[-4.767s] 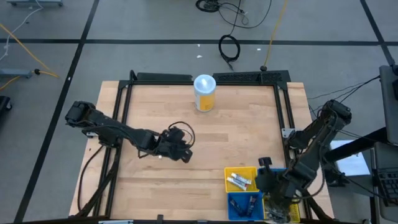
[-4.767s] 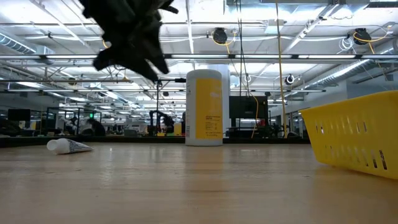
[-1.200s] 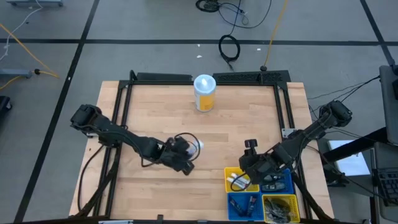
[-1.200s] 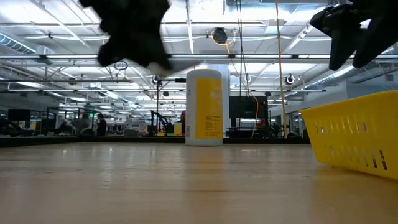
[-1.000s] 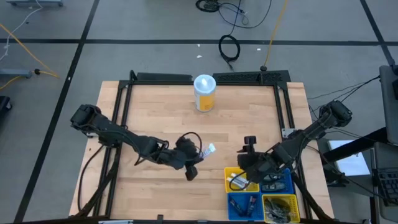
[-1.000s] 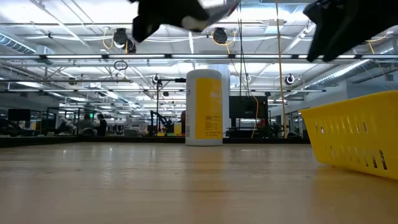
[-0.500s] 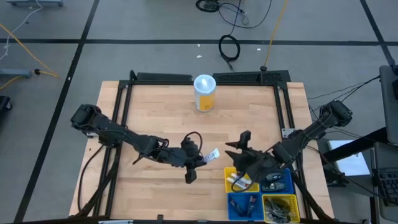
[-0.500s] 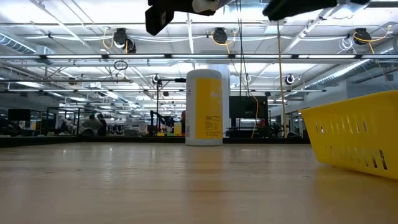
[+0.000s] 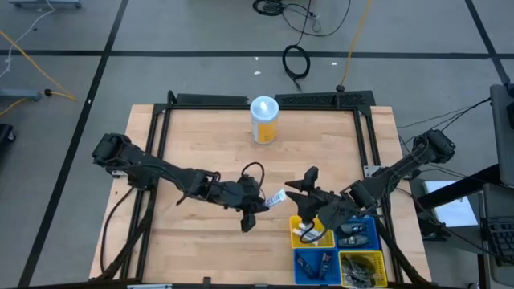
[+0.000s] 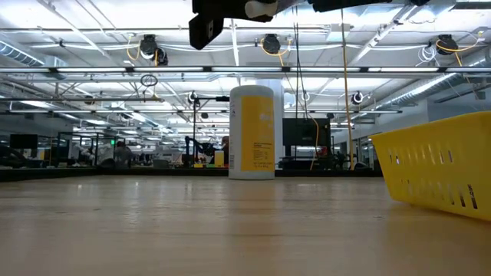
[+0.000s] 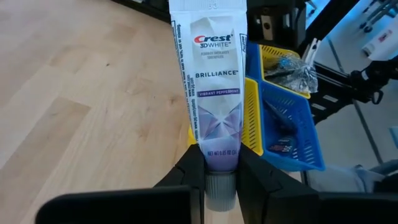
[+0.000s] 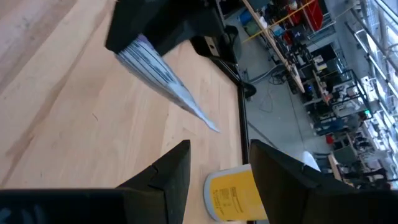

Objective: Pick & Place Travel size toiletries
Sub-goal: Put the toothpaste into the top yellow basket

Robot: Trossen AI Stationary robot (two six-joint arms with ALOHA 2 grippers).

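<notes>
A small white Crest toothpaste tube (image 11: 214, 81) is held above the table by my left gripper (image 11: 221, 183), which is shut on it near the table's middle (image 9: 255, 202). The tube (image 9: 275, 197) points toward the table's right side. My right gripper (image 12: 217, 165) is open, a short way to the tube's right (image 9: 299, 181). It faces the tube's flat crimped end (image 12: 208, 124), which lies just ahead of its open fingers and apart from them. The low view shows both grippers at the picture's top. My left gripper pinches the tube at its cap end (image 11: 221, 165) between the two fingers (image 11: 189, 171). The fingers run along the tube, coming level from the table's left. The tube is lifted clear and sticks out ahead of the fingers, crimped end foremost.
Yellow and blue bins (image 9: 309, 230) with small toiletries sit at the near right corner, below the right gripper; the yellow bin (image 10: 437, 165) fills the low view's right. A white-lidded yellow-and-white canister (image 9: 264, 119) stands near the far edge. Bare wood lies left and centre.
My left gripper has carried the lifted tube toward the table's right, closer to the right gripper. My right gripper has moved left and toward the far edge from above the yellow bin and turned to face the tube's free end.
</notes>
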